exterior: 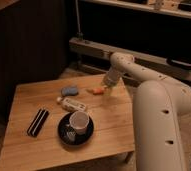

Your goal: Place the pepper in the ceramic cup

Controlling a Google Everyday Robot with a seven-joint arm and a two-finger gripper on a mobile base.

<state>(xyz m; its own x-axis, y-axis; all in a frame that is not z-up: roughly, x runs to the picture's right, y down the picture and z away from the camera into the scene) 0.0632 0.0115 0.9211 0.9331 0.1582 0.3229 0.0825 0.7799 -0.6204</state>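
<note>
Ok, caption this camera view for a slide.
Gripper beside the small orange-red pepper on the wooden table; whitish ceramic cup on black round saucer.

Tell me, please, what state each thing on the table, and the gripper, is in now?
pepper: lying on the table, not in the cup.
cup: upright on the saucer, looks empty.
saucer: flat on the table, carrying the cup.
tube: lying on its side.
gripper: open, low over the table just beside the pepper, holding nothing.
</note>
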